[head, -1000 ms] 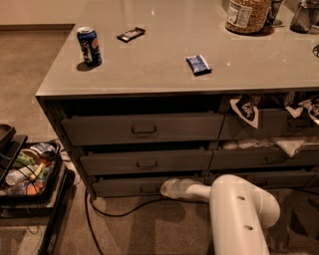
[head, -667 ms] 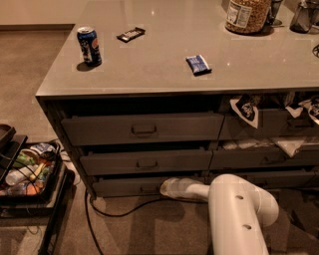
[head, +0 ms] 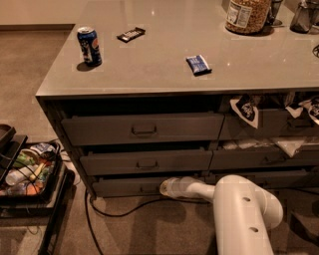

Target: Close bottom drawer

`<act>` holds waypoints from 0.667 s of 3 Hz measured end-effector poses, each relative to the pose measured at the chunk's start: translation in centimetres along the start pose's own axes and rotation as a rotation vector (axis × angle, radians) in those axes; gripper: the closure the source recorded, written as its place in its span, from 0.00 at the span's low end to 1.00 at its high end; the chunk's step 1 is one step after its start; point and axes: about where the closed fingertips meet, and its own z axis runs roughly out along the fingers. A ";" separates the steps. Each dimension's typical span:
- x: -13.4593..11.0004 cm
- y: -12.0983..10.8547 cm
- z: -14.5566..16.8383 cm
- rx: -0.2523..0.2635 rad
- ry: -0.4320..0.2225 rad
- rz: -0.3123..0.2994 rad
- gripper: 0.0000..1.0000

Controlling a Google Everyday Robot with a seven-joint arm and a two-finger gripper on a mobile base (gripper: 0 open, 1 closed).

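Note:
The bottom drawer (head: 124,186) is the slimmest dark grey front, lowest in the left column under the grey counter. It stands nearly flush with the drawers above. My gripper (head: 167,188) is at the end of the white arm (head: 239,209) and presses against the right part of that drawer front, near its small handle. The fingers are hidden against the panel. The medium drawer (head: 145,162) and the tall top drawer (head: 142,128) sit above it.
On the counter (head: 149,74) lie a blue soda can (head: 89,46), a dark snack bar (head: 131,34), a blue packet (head: 199,64) and a jar (head: 246,15). A tray of items (head: 27,169) stands on the floor at left. A black cable (head: 114,211) runs on the carpet. Right drawers hold bags.

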 end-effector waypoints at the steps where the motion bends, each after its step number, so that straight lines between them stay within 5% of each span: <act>1: -0.8 -0.4 -2.3 -0.030 0.017 -0.039 1.00; 2: -1.2 0.3 -5.1 -0.081 0.083 -0.066 1.00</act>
